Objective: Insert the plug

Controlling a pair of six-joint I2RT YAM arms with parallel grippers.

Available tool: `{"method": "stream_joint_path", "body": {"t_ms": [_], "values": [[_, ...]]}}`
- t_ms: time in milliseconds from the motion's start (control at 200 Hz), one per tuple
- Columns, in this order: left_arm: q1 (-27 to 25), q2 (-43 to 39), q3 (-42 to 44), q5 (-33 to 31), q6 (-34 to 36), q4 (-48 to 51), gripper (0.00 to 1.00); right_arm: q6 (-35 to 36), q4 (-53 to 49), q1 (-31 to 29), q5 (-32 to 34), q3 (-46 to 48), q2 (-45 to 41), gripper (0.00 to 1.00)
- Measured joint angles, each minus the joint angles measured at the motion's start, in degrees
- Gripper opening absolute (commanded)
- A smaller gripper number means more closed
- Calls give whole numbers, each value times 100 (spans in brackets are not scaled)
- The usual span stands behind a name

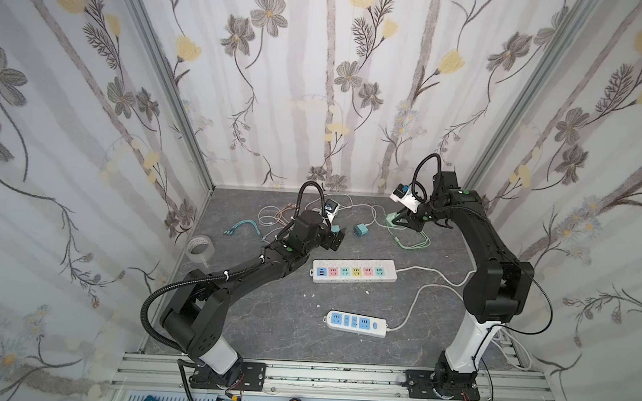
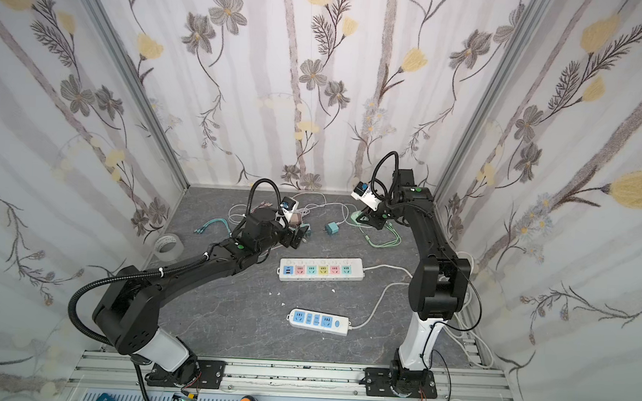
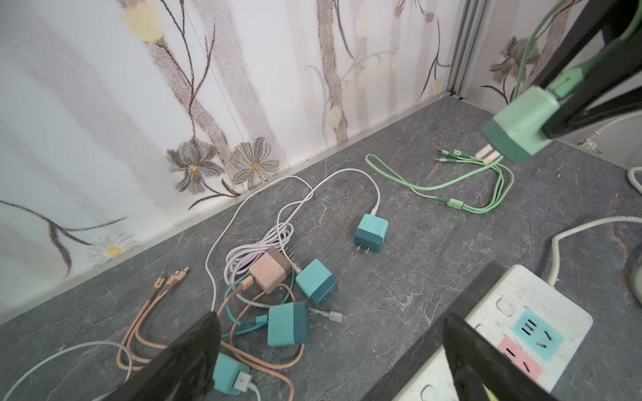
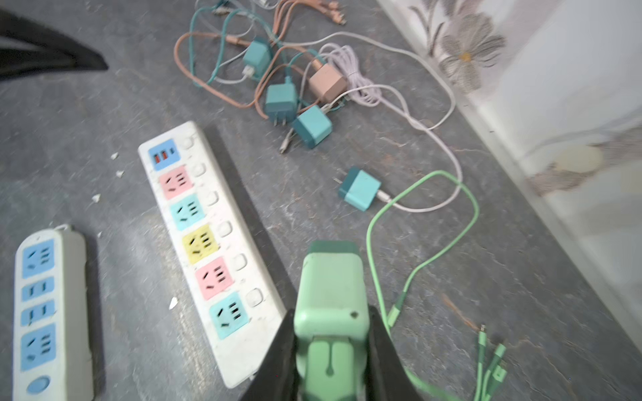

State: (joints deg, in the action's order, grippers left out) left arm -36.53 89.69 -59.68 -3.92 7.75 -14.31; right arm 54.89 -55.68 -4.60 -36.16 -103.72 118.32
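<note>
The left arm [image 1: 255, 267] and right arm [image 1: 497, 263] are matte black with white lower links on black screwed base plates [image 1: 253, 375]. Ribbed black conduit [image 1: 143, 313] loops along each. Green dots [image 1: 289, 250] mark joints. The left hand [image 3: 331, 319] and right hand [image 4: 331, 316] have black fingers [image 3: 187, 354]; white wrist cameras [image 1: 406, 196] ride above.

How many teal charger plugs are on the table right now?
4. One teal charger plug lies alone; three sit in the cable tangle: one beside the peach charger, one next to that, one nearest the left pincer. The tangle may hide more.
</note>
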Motion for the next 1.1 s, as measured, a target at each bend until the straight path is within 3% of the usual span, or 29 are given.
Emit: {"method": "stream_joint_path", "body": {"t_ms": [310,745,1099], "values": [[15,-245,367,-68,-236,31,100,1123,-802,-625,461,444,118,0],[59,-343,599,-120,-459,61,100,1453,-802,-1062,1397,1060,162,0],[111,-549,876,-122,-645,111,100,1676,-640,-1161,1685,1174,195,0]]}}
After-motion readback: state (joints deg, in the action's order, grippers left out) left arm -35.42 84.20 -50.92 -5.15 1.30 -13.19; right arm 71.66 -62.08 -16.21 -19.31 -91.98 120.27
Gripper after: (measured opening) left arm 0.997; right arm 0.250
